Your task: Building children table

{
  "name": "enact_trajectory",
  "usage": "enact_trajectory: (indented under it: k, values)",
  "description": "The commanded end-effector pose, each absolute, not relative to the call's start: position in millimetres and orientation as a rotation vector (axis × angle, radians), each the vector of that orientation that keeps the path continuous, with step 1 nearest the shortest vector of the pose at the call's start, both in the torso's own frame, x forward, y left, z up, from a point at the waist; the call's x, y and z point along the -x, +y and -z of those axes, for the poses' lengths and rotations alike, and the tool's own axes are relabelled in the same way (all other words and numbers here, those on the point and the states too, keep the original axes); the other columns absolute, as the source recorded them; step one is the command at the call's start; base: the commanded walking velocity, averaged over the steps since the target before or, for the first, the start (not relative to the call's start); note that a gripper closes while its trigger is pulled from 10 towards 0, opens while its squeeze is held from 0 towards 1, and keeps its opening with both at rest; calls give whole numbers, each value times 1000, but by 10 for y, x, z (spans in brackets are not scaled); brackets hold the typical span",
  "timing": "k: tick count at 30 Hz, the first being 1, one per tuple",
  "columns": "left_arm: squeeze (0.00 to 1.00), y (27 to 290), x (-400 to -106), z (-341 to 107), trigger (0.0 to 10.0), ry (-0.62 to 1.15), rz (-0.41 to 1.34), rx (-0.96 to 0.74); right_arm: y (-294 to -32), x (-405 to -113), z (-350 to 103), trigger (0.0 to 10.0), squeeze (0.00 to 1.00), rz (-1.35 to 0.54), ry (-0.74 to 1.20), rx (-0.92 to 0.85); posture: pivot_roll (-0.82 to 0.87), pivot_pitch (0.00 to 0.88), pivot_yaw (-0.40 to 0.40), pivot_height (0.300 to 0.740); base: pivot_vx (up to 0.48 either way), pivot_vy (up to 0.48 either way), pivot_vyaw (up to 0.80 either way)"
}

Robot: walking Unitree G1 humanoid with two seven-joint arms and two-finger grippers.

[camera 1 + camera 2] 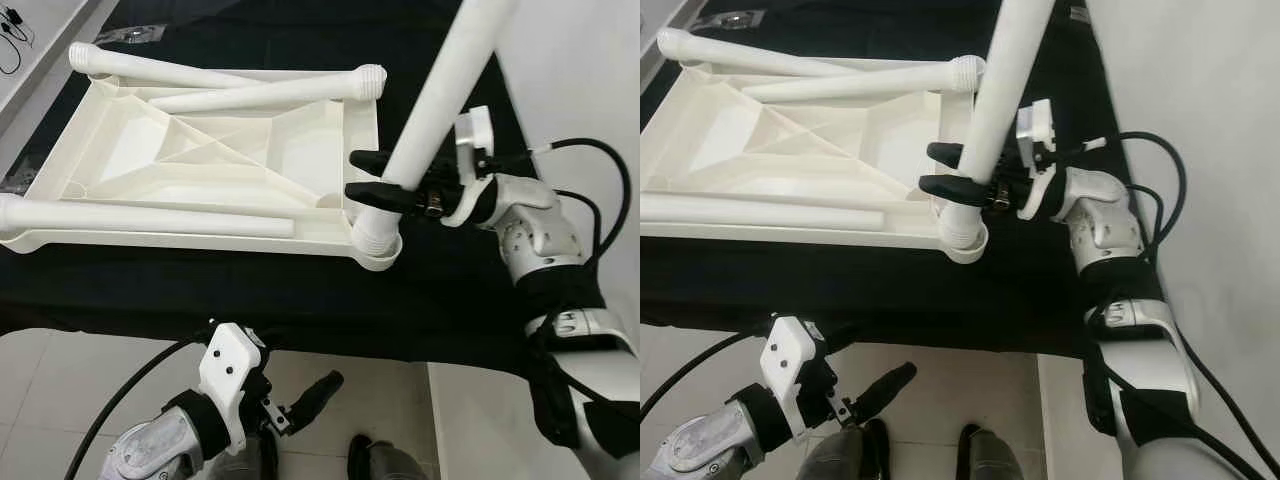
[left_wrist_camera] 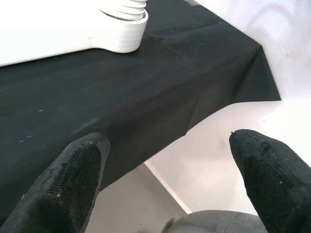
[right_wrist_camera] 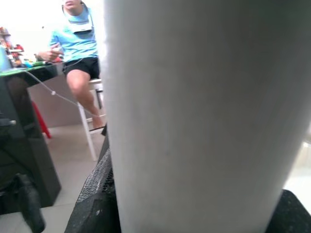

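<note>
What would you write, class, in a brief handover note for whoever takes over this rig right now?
Right pincer: shut on the upright leg, whose threaded end sits in the near right corner socket of the upturned tabletop.
Left pincer: open, low beside the black cloth, holding nothing.
Done: one leg stood in its socket; I cannot tell if it is tight.
Left: three loose legs lie on the tabletop, to be fitted at the other corners.

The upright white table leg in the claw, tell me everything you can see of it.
The upright white plastic table leg is a smooth round tube, leaning slightly. Its ribbed, threaded lower end sits in the near right corner socket of the upturned white plastic tabletop. The right claw is shut on it just above the socket.
</note>
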State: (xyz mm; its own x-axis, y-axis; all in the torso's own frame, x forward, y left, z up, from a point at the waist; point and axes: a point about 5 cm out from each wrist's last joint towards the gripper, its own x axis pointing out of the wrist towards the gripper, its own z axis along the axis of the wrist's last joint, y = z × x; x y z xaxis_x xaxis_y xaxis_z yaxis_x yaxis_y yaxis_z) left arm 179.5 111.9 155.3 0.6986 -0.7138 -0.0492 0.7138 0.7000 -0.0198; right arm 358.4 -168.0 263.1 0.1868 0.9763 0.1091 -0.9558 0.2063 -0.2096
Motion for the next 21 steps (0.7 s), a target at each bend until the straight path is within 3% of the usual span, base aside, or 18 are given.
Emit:
enact_trajectory:
  k: [1,11,21]
  values:
    - [0,1125,-1748,-1539,10000,80,812,-1,-1709,-3574,-2385,10000,0,-1388,-110,62,108,344,-4,740,0,0,0]
    - [0,1111,-1751,-1550,10000,80,817,0,-1705,-3581,-2327,10000,0,-1404,-63,182,111,343,-7,740,0,0,0]
    - [0,1115,-1754,-1561,10000,79,816,-4,-1624,-3482,-2270,10000,0,-1577,43,288,108,343,-8,740,0,0,0]
